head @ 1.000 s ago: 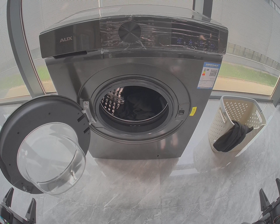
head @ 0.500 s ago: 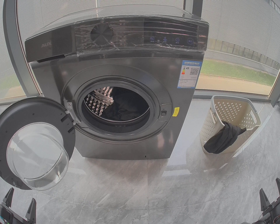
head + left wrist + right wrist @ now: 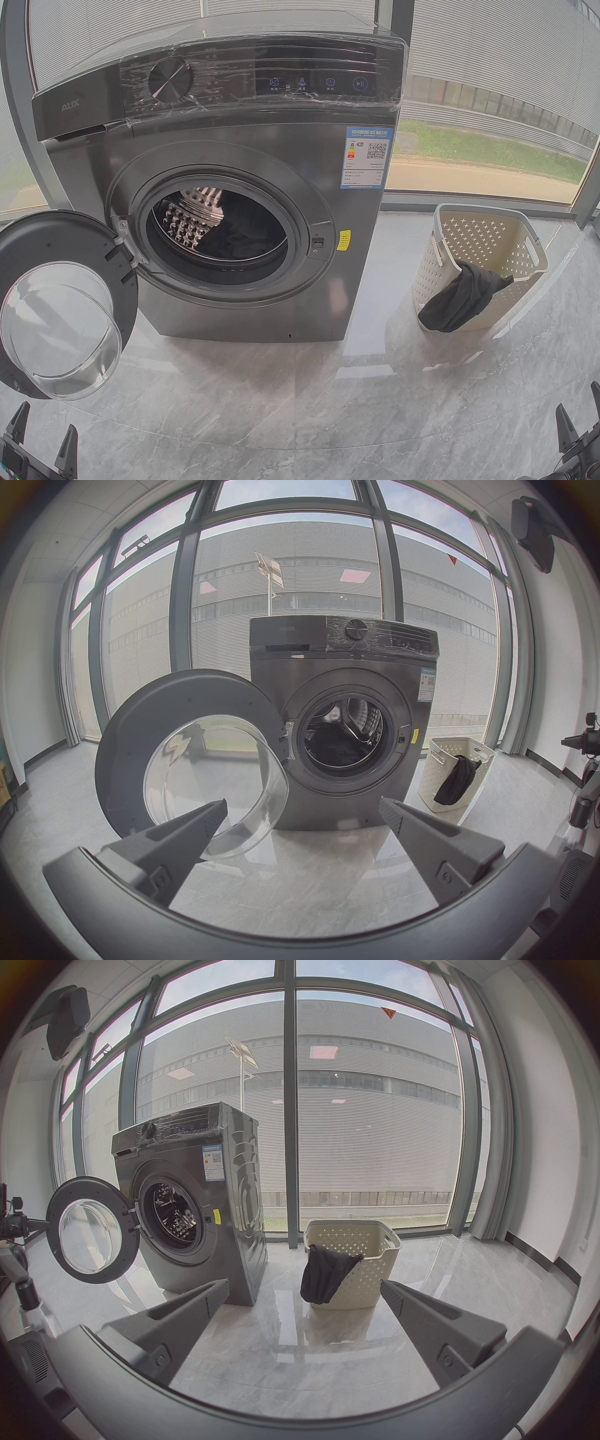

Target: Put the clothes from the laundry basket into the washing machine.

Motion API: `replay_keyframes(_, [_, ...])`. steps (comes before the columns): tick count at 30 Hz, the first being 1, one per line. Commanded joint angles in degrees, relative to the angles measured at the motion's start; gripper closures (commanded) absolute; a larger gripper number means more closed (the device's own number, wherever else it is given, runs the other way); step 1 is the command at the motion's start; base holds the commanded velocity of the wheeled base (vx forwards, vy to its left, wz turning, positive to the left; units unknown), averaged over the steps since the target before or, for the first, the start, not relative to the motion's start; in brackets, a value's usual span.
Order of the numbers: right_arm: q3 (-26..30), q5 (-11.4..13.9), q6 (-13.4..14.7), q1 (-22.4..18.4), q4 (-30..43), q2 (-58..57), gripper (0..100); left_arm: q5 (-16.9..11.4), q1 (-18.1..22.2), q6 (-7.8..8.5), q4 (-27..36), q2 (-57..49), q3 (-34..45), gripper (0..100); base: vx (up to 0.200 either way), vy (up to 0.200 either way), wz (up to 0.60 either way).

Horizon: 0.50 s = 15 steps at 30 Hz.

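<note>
- Both pincers sit low and wide apart: left gripper [image 3: 301,804] and right gripper [image 3: 304,1285] are spread fully, with nothing in either.
- The step looks like lining up on the laundry basket [image 3: 437,275] for a pick.
- A dark garment [image 3: 459,299] hangs over the basket's front rim, half in, half out.
- The basket stands on the floor beside the washing machine [image 3: 350,262].
- The door [image 3: 37,244] is swung open, and dark cloth [image 3: 240,234] lies in the drum.
- Next call: reach that draped fold, pinch it, lift it clear of the rim.
</note>
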Motion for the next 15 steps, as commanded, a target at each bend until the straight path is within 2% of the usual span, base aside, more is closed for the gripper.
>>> replay_keyframes(1, [1.01,0.01,-0.01,0.02,0.0,-0.82,0,-0.02,0.04,-0.02,-0.04,-0.62,1.01,0,0.0,-0.2,0.0])
replay_keyframes(12, [1.01,0.01,-0.01,0.02,0.0,-0.82,0,0.07,0.04,-0.11,-0.04,-0.62,0.92,0,0.0,-0.2,0.0])
replay_keyframes(15, [1.01,0.01,-0.01,0.02,0.0,-0.82,0,0.07,0.04,-0.19,-0.04,-0.53,0.92,0,0.0,0.0,0.0])
